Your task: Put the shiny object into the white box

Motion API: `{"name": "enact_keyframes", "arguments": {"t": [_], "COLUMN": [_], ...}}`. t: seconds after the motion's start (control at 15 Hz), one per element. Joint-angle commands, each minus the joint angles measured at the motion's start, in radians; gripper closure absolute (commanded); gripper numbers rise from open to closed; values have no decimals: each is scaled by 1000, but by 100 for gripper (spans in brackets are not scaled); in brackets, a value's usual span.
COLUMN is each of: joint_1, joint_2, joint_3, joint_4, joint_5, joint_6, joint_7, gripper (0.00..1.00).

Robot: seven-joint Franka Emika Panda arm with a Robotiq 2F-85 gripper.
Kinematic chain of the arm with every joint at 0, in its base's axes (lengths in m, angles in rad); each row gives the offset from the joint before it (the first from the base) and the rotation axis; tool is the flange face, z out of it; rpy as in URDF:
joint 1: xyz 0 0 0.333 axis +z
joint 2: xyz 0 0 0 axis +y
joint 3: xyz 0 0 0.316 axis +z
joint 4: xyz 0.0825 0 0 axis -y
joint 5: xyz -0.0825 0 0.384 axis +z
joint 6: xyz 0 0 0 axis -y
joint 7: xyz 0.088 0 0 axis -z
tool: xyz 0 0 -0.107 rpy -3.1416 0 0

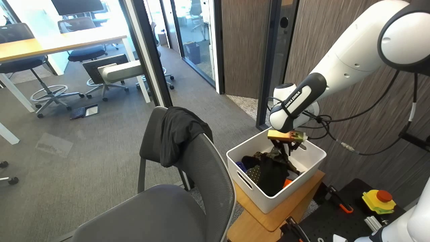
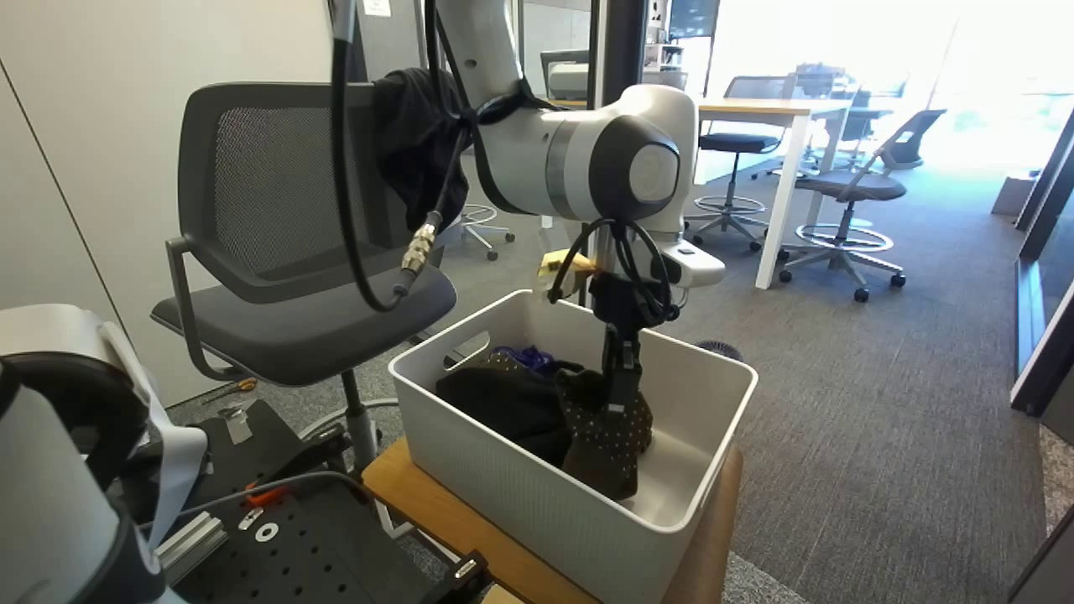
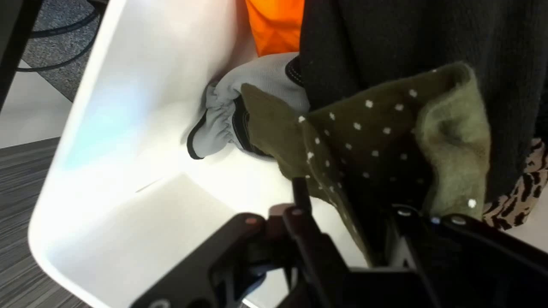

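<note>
The white box (image 1: 285, 191) stands on a wooden stand and also shows in an exterior view (image 2: 520, 495) and in the wrist view (image 3: 111, 107). The shiny object, best matched by a floppy olive-brown fabric with bright pale dots (image 3: 368, 122), lies inside the box, folded over other cloth. It also shows in an exterior view (image 2: 600, 436). My gripper (image 3: 349, 199) points down inside the box, in both exterior views (image 1: 288, 151) (image 2: 623, 390). Its fingers are apart, with dotted fabric and bare box floor between them. The far fingertip is lost against dark cloth.
Inside the box are black cloth (image 3: 406, 38), a grey glove (image 3: 261, 81), an orange item (image 3: 278, 25) and leopard-print cloth (image 3: 526, 188). The box walls (image 2: 713, 361) surround the gripper. A chair (image 1: 211, 168) with a dark garment (image 1: 183, 131) stands beside the box.
</note>
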Motion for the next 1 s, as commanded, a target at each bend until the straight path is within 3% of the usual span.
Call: {"name": "enact_keyframes", "arguments": {"t": [0.0, 0.2, 0.33, 0.6, 0.93], "joint_1": [13, 8, 6, -2, -9], "joint_2": [-32, -103, -170, -384, -666], "joint_3": [-16, -21, -29, -33, 10], "joint_4": [19, -3, -20, -74, -125], "joint_5": [68, 100, 102, 65, 23], "joint_6": [-58, -101, -140, -266, -473], "joint_7": [-76, -113, -129, -205, -411], "gripper": [35, 11, 1, 0, 0]}}
